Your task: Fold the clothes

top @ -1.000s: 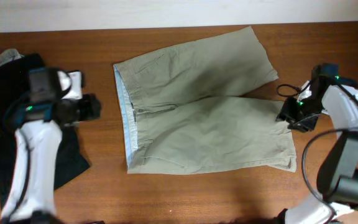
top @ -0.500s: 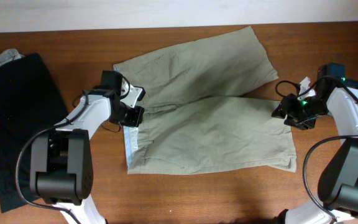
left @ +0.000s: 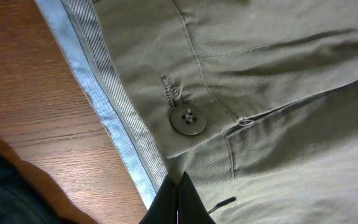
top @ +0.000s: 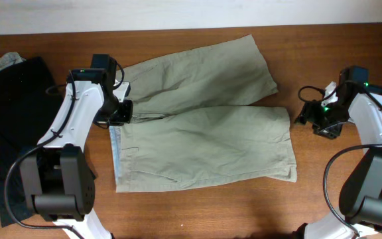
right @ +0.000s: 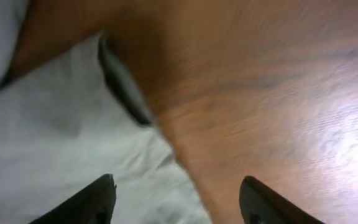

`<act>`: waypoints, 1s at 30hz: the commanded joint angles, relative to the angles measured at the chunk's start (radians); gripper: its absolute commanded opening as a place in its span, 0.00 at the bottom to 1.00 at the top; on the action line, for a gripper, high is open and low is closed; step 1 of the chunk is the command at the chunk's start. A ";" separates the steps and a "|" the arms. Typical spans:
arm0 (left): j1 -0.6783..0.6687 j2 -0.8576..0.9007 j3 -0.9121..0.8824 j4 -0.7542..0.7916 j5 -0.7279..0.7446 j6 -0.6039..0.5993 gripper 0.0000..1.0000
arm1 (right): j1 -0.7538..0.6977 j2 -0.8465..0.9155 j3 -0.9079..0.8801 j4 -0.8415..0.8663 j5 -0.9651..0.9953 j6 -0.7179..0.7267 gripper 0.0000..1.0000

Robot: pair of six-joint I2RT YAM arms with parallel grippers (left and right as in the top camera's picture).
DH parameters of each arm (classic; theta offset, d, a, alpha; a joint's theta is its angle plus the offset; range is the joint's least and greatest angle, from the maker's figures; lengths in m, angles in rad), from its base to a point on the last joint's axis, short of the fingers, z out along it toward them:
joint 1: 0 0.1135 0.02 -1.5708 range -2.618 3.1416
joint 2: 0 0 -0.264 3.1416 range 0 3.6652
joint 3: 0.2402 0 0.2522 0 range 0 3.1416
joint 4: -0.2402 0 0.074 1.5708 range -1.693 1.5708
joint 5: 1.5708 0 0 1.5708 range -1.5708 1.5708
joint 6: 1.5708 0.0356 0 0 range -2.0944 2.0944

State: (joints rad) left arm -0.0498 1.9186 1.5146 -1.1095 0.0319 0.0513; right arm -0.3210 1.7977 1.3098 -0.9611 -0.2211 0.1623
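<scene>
The shorts (top: pixel 204 126) lie flat on the table (top: pixel 197 216), waist left and legs right, the left claw (top: pixel 122 111) pinched shut on the waist, the right claw (right: pixel 178 185) open just past the leg ends.

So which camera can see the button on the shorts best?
The left wrist view: the button is close and sharp. Overhead shows the whole shorts, but no button. The right wrist view shows none.
</scene>
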 commanded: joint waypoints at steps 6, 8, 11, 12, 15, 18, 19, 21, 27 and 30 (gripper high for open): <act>0.007 -0.029 0.009 0.019 -0.029 -0.026 0.00 | 0.001 0.112 0.000 0.084 -0.043 -0.021 0.42; 0.007 -0.029 0.009 0.028 -0.028 -0.026 0.00 | 0.001 0.156 0.000 0.135 -0.293 -0.187 0.57; 0.007 -0.029 0.009 0.030 -0.028 -0.026 0.00 | 0.001 0.168 0.000 0.205 -0.349 -0.207 0.64; 0.007 -0.029 0.009 0.032 -0.029 -0.026 0.00 | 0.002 0.181 0.000 0.218 -0.364 -0.207 0.64; 0.007 -0.029 0.009 0.035 -0.029 -0.026 0.00 | 0.029 0.224 0.000 0.253 -0.458 -0.212 0.49; 0.007 -0.029 0.009 0.035 -0.029 -0.025 0.00 | 0.047 0.225 0.000 0.295 -0.525 -0.193 0.15; 0.007 -0.029 0.010 0.035 -0.029 -0.025 0.00 | 0.038 0.222 0.003 0.319 -0.581 -0.180 0.04; 0.007 -0.035 0.023 0.027 -0.029 -0.025 0.00 | 0.010 0.209 0.018 0.360 -0.698 -0.179 0.04; 0.029 -0.137 0.039 -0.032 -0.254 -0.098 0.00 | -0.068 0.194 0.032 0.391 -0.711 -0.121 0.04; 0.040 -0.135 0.039 -0.009 -0.258 -0.108 0.00 | -0.066 0.194 0.032 0.390 -0.705 -0.121 0.30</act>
State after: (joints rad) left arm -0.0380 1.7992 1.5375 -1.1324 -0.1158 -0.0208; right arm -0.3714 2.0186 1.3182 -0.5789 -0.9409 0.0467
